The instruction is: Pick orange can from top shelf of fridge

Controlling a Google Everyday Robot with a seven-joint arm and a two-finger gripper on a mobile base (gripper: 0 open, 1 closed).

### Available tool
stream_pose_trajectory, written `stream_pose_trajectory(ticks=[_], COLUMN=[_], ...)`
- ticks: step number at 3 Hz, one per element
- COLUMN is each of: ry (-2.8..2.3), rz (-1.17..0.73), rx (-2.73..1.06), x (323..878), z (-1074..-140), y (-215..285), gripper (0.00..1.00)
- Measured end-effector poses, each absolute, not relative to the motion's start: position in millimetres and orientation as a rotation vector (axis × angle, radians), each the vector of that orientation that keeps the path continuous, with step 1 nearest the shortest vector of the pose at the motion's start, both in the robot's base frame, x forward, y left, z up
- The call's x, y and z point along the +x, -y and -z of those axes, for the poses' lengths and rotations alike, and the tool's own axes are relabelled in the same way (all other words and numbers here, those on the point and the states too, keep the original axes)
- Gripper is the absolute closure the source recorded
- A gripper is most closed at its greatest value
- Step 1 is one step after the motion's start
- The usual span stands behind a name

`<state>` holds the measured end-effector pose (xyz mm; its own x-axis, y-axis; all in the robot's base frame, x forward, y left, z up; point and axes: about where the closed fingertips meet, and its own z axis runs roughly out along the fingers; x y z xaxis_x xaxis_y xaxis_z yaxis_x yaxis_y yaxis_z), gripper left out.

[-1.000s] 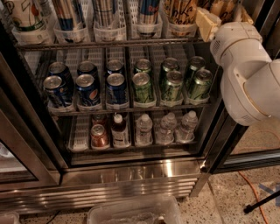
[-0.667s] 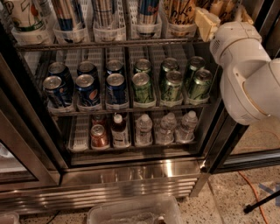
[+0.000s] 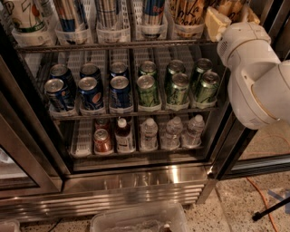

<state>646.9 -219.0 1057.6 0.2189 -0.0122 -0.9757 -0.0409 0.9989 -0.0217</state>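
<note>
Orange can (image 3: 188, 11) stood in a clear lane tray toward the right of the top shelf (image 3: 113, 45) of the fridge (image 3: 136, 183). Only its lower part was in frame, with tall blue-and-silver cans (image 3: 152, 11) to its left. Cream-coloured claw (image 3: 216, 22) sat just beside the can's right side, at the end of the white arm (image 3: 258, 81); could not tell how far open it was, nor whether it touched the can.
</note>
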Motion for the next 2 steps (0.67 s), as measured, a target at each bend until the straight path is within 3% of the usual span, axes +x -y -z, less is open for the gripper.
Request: stream_pose_trajectory(ticks=[1,2], ry=[-1.350,-1.350], rz=[-0.020,-0.020], rx=[-0.046,-0.046], x=[646.9,646.9], z=[-1057.7,-1057.7], y=[218.9,218.9], gripper=[0.87,1.00])
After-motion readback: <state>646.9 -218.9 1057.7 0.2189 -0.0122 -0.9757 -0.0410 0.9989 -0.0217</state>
